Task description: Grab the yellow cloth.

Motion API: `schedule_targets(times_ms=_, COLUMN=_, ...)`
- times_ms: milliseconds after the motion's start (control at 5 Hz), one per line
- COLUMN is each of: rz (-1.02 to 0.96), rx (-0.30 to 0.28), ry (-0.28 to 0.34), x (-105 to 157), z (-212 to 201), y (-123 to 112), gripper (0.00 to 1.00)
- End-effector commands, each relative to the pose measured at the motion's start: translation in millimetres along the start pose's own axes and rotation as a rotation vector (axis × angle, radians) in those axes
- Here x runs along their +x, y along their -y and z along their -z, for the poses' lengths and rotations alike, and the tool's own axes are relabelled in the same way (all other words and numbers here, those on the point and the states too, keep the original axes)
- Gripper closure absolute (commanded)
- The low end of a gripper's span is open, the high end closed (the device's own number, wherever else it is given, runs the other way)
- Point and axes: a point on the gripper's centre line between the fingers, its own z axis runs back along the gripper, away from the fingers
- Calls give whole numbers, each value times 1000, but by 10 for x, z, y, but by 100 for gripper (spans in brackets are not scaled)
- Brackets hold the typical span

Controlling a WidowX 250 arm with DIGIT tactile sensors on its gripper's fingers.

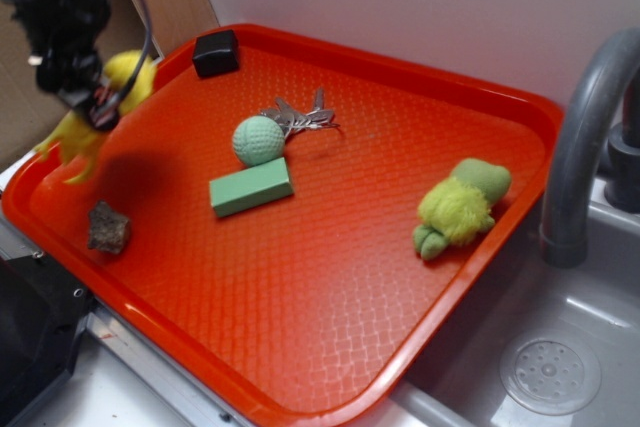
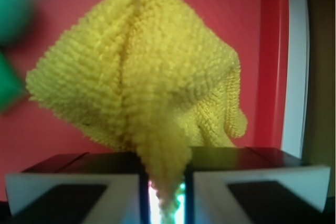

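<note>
Tray (image 1: 330, 347) holds ball (image 1: 258, 139), block (image 1: 250, 187) (green), rock (image 1: 108, 227).

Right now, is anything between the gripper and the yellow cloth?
Nothing visible. The gripper is shut on the yellow cloth, a fold pinched between its fingers, and the cloth hangs above the red tray near its back left corner.

My jaws pinch the yellow cloth (image 2: 142, 77), coarse nubbly weave; the red tray (image 1: 330, 277) beneath it is glossy textured plastic.
</note>
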Motion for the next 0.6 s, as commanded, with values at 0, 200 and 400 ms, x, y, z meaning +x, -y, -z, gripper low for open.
schedule_targets(times_ms=0, rz=64, rx=-71, ry=138, x=330, z=-1140, y=464, gripper=100)
schedule_targets(times_ms=200, rz=138, rx=-109, ry=90, x=337, z=-1214, y=688, gripper=100)
schedule_targets(times_ms=400, rz=153, rx=-114, ry=85, x=277, z=-1176, y=739, gripper=100)
